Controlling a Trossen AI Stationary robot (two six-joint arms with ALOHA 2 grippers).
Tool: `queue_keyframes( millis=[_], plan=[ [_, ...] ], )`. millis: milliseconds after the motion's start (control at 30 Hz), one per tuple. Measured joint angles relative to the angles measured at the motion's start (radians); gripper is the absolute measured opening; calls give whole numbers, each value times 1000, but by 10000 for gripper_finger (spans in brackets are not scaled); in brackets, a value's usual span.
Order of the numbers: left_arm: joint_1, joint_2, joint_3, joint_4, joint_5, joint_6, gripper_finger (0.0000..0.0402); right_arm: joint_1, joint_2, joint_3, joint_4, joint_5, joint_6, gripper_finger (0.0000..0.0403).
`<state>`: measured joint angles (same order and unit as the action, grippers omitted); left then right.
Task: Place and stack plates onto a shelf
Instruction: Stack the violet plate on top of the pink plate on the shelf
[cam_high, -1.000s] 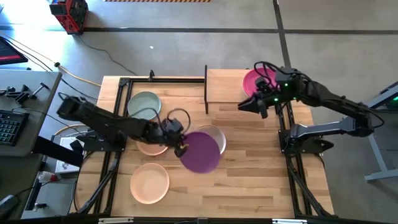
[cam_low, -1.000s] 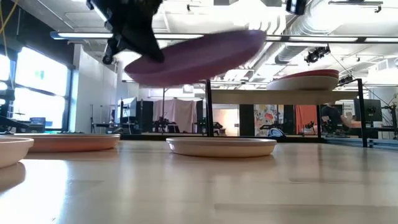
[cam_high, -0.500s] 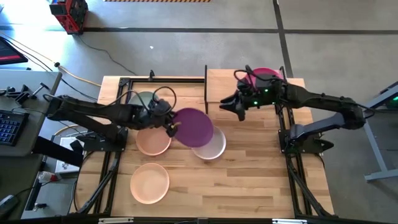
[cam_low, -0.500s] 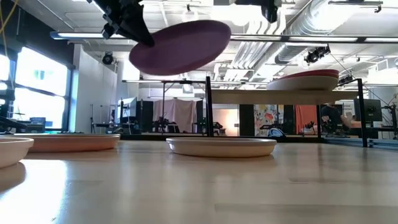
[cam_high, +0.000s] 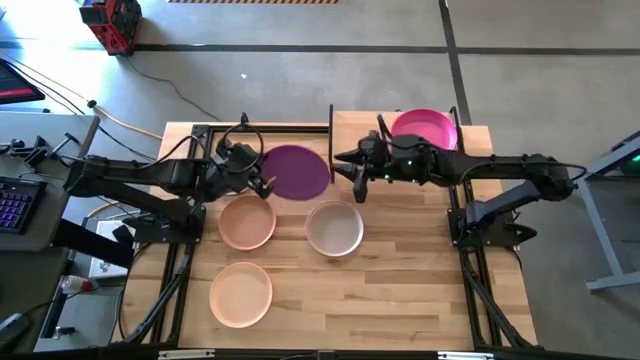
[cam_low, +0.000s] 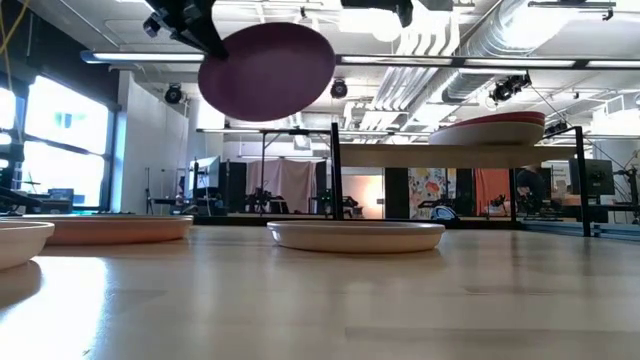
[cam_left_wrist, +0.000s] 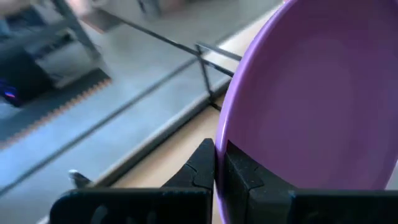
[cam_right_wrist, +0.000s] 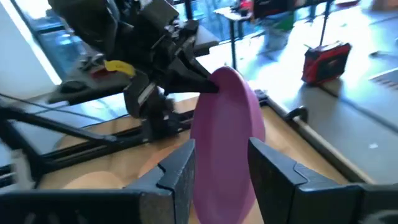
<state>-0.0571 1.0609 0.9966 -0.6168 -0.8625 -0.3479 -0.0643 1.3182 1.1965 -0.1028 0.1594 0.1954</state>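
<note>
Left gripper (cam_high: 262, 186): dark fingers pinched on the rim of the purple plate (cam_high: 297, 172), seen clamped either side of the edge in the left wrist view (cam_left_wrist: 219, 177); raised above the table's far half.
Purple plate: round, shallow, matte; held in the air and tipped up steeply, its hollow face turned toward the left wrist camera and its free edge pointing toward the right gripper (cam_high: 346, 168); in the low view (cam_low: 267, 71) it hangs high above the table plates.
Right gripper: fingers part open, one to each side of the purple plate's free edge in the right wrist view (cam_right_wrist: 217, 163); I cannot tell whether they touch it.
Peach plate (cam_high: 241, 293): round, matte, flat on the table, nearest the front edge, well below the left gripper.
Terracotta plate (cam_high: 246, 222): flat on the wood, just under the left gripper.
Cream plate (cam_high: 334, 229): flat on the table, below the purple plate.
Shelf (cam_high: 358, 136): light-wood board on black posts, just behind the right gripper.
Magenta plate (cam_high: 425, 128): lies stacked on a pale plate on the shelf, beyond the right gripper's wrist.
</note>
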Motion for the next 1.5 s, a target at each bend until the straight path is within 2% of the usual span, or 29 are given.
queue_keyframes(
  millis=[167,333,500,767,1067,1200,1367,1500],
  plan=[
    [-2,-7,0,-9,-63,33,1,47,48,0,14,149,-27,128],
    [-2,1,0,-8,-65,38,1,77,103,0,7,278,-62,128],
    [-2,4,0,-6,-65,10,1,89,141,0,19,363,-65,128],
    [-2,5,0,24,-62,-17,1,84,142,0,25,378,-65,128],
    [-2,7,0,114,-2,-16,1,84,142,0,24,415,-60,124],
    [-2,7,0,115,10,-17,3,84,142,0,24,431,-27,94],
    [-2,7,0,115,36,-19,12,82,142,0,21,440,-9,18],
    [-2,7,0,116,60,-19,15,76,142,0,17,446,57,13]
  ],
)
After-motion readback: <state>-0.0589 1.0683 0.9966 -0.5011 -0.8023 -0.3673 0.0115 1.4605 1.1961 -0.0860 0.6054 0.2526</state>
